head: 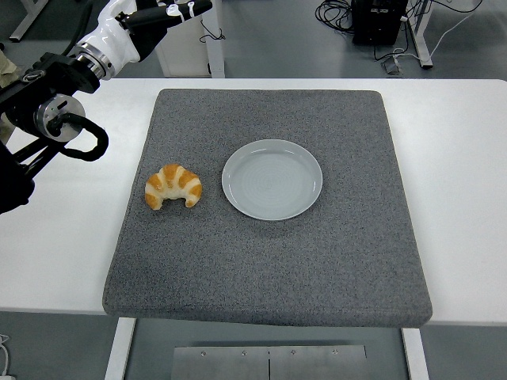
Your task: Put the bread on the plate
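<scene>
Our left hand (pixel 150 17) sits high at the desk's far left corner, fingers stretched out, holding nothing. The bread (pixel 173 187) lies well below it on the gray mat (pixel 317 261) — just beside the plate (pixel 272 179). Come down over the bread's middle, grip across the curve.

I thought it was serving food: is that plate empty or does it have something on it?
Empty. The plate shows only its bare grey surface; the bread lies beside it on the grey mat, not touching.

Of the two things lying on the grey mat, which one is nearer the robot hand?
The croissant, on the mat's left side; the grey plate sits further right, farther from the left robot hand at top left.
</scene>
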{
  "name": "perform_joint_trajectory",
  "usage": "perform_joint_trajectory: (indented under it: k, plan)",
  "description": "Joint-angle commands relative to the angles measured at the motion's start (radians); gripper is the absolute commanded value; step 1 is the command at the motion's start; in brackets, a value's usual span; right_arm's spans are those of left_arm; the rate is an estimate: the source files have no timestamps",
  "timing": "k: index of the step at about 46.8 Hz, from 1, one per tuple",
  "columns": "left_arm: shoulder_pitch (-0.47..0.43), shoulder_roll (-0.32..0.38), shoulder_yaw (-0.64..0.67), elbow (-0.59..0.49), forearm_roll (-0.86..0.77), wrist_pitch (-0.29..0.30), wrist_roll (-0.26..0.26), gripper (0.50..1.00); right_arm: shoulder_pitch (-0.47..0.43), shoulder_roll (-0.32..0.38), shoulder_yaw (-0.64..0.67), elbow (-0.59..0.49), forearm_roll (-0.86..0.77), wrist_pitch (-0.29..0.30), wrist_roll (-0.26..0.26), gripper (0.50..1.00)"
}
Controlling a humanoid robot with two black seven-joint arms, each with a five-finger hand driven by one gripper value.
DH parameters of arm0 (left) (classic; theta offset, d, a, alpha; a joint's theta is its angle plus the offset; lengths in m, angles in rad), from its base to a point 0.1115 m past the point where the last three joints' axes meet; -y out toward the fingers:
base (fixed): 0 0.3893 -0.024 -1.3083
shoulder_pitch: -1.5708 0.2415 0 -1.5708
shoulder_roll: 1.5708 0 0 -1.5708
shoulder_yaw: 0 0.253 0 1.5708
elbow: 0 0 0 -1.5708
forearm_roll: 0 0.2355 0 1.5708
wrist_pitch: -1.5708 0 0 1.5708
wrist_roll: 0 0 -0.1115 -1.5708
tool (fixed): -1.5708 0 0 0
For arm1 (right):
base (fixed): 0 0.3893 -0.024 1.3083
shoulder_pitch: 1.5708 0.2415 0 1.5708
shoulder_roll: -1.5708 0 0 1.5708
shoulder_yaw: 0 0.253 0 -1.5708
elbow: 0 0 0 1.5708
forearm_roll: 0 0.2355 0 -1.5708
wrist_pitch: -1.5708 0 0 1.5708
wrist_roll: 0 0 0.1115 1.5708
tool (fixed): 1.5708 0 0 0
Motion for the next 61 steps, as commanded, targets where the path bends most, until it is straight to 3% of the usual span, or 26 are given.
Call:
perform_joint_trajectory:
  k: [1,8,18,32,43,53,61]
  plan:
    - [0.000,0.022,0.014,-0.023,0.060,0.001,0.002,0.999,0.000,0.000,0.000,0.000,0.000,0.000,0.000,1.000]
    - [-0.001,0.057,0.072,-0.056,0.135,0.017,0.003,0.999,0.000,0.000,0.000,0.000,0.000,0.000,0.000,1.000]
    - [0.026,0.163,0.143,-0.198,0.397,0.108,0.003,0.999,0.000,0.000,0.000,0.001,0.000,0.000,0.000,1.000]
    - [0.086,0.241,0.167,-0.259,0.600,0.108,-0.011,0.996,0.000,0.000,0.000,0.000,0.000,0.000,0.000,1.000]
    - [0.144,0.246,0.221,-0.256,0.748,0.113,-0.014,0.987,0.000,0.000,0.000,0.000,0.000,0.000,0.000,1.000]
    - [0.171,0.246,0.299,-0.251,0.815,0.191,0.017,0.981,0.000,0.000,0.000,0.000,0.000,0.000,0.000,1.000]
    - [0.171,0.246,0.325,-0.250,0.847,0.198,0.038,0.978,0.000,0.000,0.000,0.000,0.000,0.000,0.000,1.000]
